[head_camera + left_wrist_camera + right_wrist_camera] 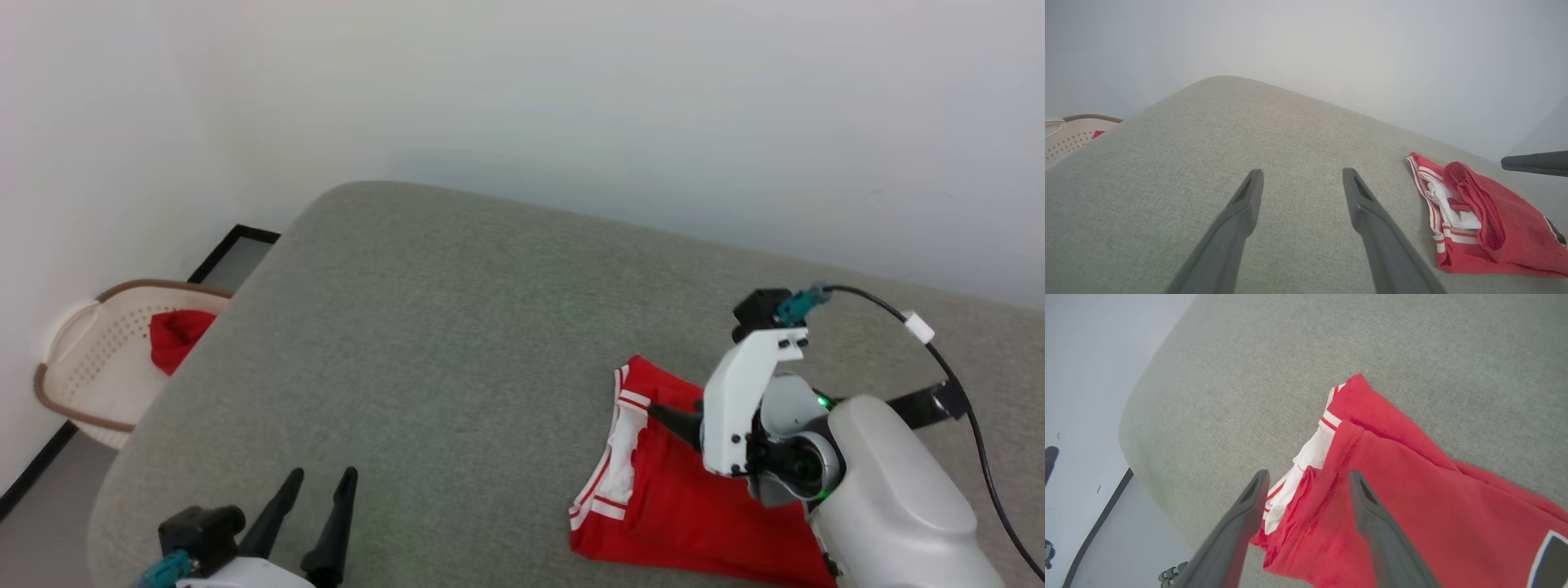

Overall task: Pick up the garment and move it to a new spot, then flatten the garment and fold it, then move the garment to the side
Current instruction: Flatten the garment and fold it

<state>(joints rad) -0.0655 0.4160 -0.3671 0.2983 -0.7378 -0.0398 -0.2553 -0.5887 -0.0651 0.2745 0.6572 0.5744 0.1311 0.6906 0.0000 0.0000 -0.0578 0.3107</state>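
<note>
Dark fingers of the right gripper (1308, 479) stand spread just above the bunched red jersey (1412, 490), gripping nothing; this wrist view catches a black, white-edged patch on the cloth. The left gripper (1300, 183) is spread too, over bare grey bench (1249, 122). The head view places the jersey towards the bench's near right, with a basket (82, 359) holding a red cloth (180, 335) past the left edge.

Fuzzy cloth garment (1412, 498), matt woven surface (1290, 355)
</note>
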